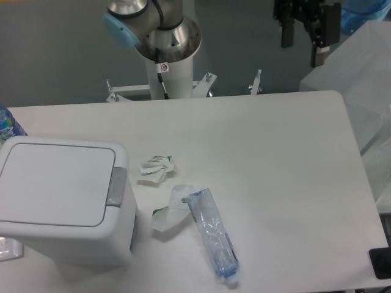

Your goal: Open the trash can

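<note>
The trash can (67, 207) is a large boxy white bin at the front left of the table. Its flat white lid (55, 183) lies shut, and the grey push-button tab (116, 186) is on its right edge. My gripper (303, 39) hangs high at the top right, beyond the table's far edge and far from the bin. Its two black fingers (286, 30) stand apart, open, with nothing between them.
A crushed clear bottle (212, 235) lies right of the bin, with a torn wrapper (170, 210) and a crumpled paper (157, 168) beside it. A blue-labelled bottle (6, 125) peeks in at the left edge. The arm's base (168, 55) stands behind the table. A plastic-covered bulk (366, 73) stands at right.
</note>
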### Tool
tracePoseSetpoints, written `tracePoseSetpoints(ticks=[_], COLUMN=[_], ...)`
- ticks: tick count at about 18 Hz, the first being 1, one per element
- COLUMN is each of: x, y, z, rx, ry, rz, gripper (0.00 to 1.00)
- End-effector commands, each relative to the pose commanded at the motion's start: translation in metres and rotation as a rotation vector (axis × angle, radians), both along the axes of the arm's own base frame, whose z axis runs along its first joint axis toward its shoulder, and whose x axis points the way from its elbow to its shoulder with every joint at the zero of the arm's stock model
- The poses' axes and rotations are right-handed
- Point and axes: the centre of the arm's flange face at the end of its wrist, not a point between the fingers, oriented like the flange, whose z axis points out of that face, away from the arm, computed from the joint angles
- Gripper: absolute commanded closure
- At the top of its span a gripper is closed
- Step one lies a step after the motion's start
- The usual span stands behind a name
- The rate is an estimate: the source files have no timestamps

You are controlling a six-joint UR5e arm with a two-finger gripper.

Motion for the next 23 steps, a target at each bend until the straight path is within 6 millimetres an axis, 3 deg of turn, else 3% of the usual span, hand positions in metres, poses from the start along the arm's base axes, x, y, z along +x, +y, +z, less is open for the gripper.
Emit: tracePoseSetpoints(ticks=[5,7,17,23], x=[0.004,0.013,0.061,0.091], y=[0.0,0.013,0.119,0.181], z=[0.001,0.002,-0.009,-0.023], rx=[0.013,0.047,0.288,0.5], ry=[-0.011,-0.049,-0.202,-0.422], rz=[0.029,0.116,0.52,0.917], gripper=[0.0,0.0,0.0,0.0])
